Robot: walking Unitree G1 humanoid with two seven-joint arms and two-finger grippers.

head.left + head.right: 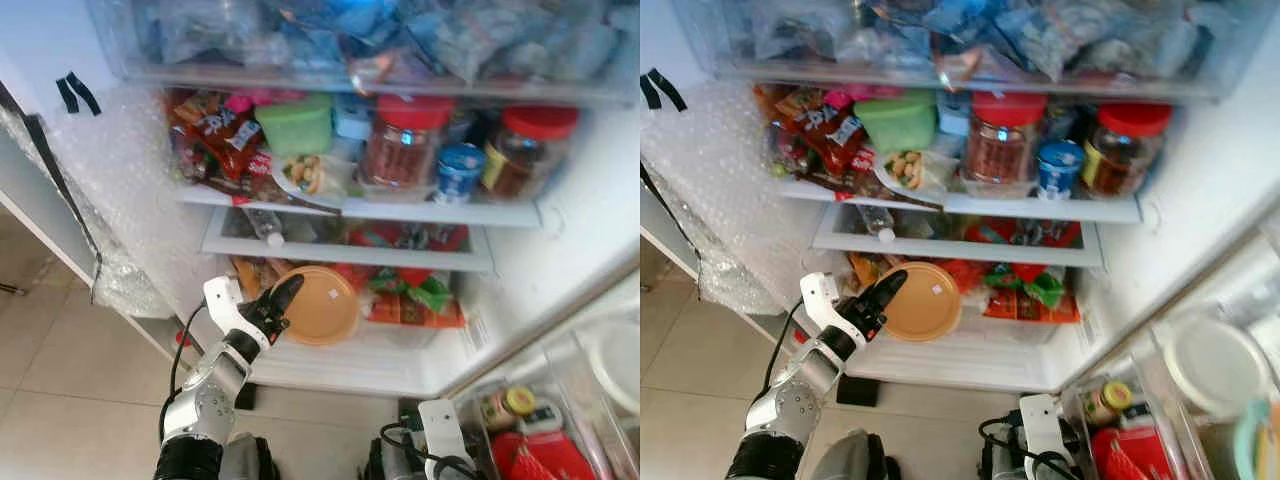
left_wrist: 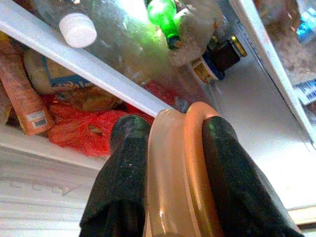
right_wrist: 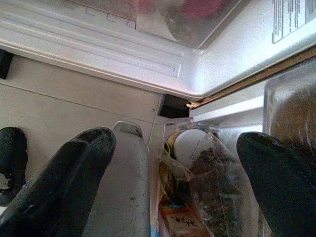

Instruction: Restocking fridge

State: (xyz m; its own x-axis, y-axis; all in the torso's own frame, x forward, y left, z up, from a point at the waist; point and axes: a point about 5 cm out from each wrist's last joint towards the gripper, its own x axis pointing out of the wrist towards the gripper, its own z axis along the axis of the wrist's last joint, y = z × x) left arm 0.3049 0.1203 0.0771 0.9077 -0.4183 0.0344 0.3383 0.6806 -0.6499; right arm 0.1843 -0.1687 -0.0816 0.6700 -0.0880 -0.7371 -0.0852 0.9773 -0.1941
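The fridge stands open before me. My left gripper (image 1: 281, 299) is shut on the rim of a round orange plate (image 1: 322, 306), held upright in front of the lowest compartment. The left wrist view has both black fingers (image 2: 126, 168) pinching the plate's orange edge (image 2: 177, 192) just under a white shelf lip (image 2: 98, 74). My right gripper (image 3: 177, 140) is open, low by the fridge's bottom right corner, over the floor and the door shelf, with nothing between its fingers. Its wrist (image 1: 440, 430) appears at the bottom of the head views.
The middle shelf holds red-lidded jars (image 1: 405, 140), a green tub (image 1: 297, 125), a blue can (image 1: 458, 170) and snack packets (image 1: 215, 135). Red and green packets (image 1: 415, 295) fill the bottom compartment. Bubble wrap (image 1: 110, 170) covers the left wall. The door shelf (image 1: 530, 430) at lower right holds small jars.
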